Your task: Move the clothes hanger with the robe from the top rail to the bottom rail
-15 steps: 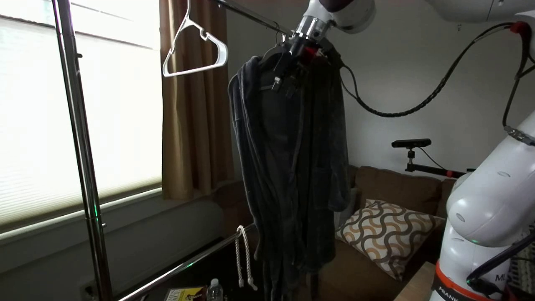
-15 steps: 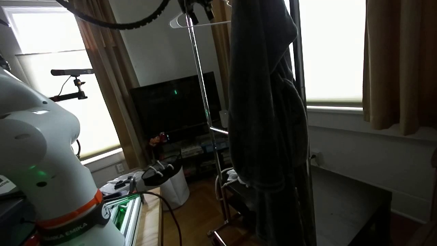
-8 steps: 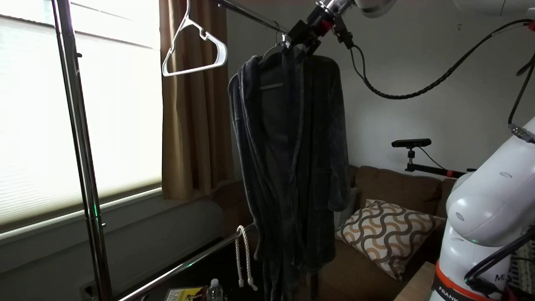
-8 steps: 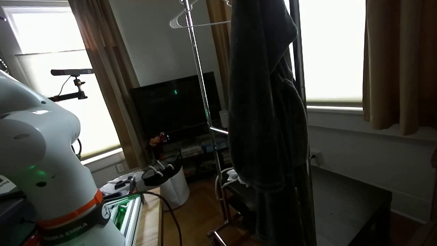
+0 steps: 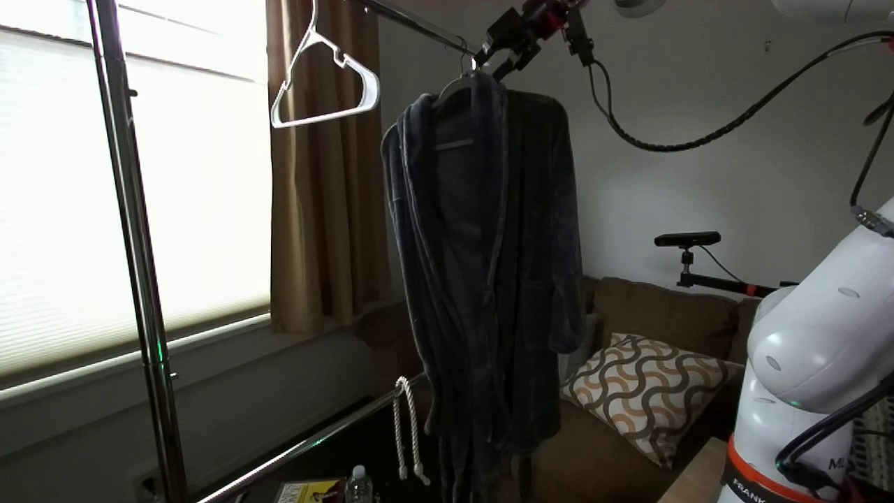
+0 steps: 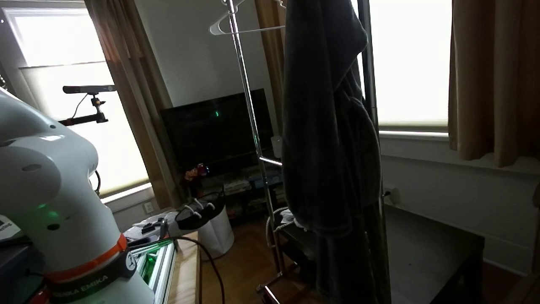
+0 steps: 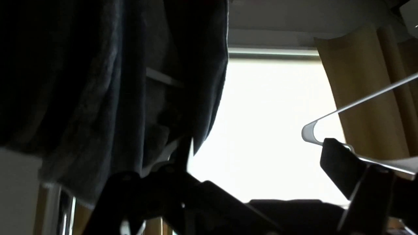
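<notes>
In the wrist view, the fingers (image 7: pixel 339 166) of the gripper (image 5: pixel 489 68) are set wide apart, a bright window (image 7: pixel 267 107) framed between them. In an exterior view, the fingertips are placed just beside the neck of the clothes hanger (image 5: pixel 455 85); whether it is touched cannot be told. Hanger hooked on the top rail (image 5: pixel 412 22), robe (image 5: pixel 534 209) draped from it. Along that rail, a gap is left before the white hanger (image 5: pixel 321 119). Bottom rail (image 5: pixel 314 442) partly hidden by the robe; a stretch is exposed between rope (image 5: pixel 413 426) and rack pole (image 5: pixel 136 244).
</notes>
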{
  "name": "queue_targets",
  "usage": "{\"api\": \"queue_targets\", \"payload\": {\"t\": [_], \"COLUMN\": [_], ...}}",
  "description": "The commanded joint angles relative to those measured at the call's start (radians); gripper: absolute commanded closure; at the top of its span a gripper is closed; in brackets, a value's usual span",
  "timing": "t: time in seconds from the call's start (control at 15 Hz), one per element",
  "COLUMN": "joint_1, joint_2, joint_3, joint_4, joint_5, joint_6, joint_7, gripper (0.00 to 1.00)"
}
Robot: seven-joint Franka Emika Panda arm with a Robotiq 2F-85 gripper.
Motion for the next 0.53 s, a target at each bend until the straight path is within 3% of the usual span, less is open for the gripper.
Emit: {"api": "queue_targets", "payload": {"t": [0.0, 0.2, 0.47], "joint_1": [0.017, -0.066, -0.127], "joint_2": [-0.029, -0.010, 0.029], "joint_3": [-0.032, -0.023, -0.058], "joint_4": [0.074, 0.122, 0.132], "joint_5": [0.005, -0.081, -0.172], "joint_6": [0.015, 0.034, -0.001], "joint_7": [-0.060, 0.022, 0.021], "gripper": [0.00, 0.00, 0.00]}}
